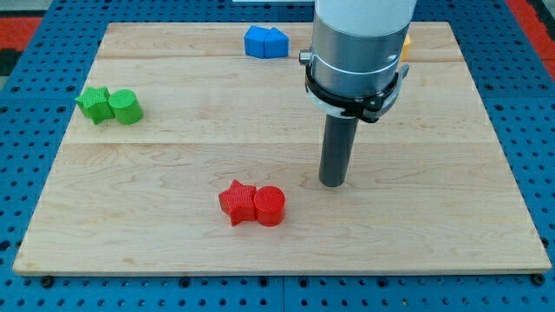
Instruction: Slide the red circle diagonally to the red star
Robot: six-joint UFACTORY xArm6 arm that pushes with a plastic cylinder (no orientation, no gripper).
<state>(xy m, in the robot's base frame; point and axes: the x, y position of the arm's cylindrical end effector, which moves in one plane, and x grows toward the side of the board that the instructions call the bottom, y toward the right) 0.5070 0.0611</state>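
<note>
The red ridged plastic circle already sits touching the right side of the red plastic star, near the front middle of the pale wooden surface. By my judgement the slide is all but done; any remaining nudge should be short and gentle, coming from the circle's far right so that it presses toward the star without knocking the star away or skating past it.

There is no gripper here, so nothing opens or shuts: the arm ends in a dark rod, and my tip rests on the surface to the right of the circle and a little farther back, close by but apart from it. It holds nothing and touches no block.
</note>
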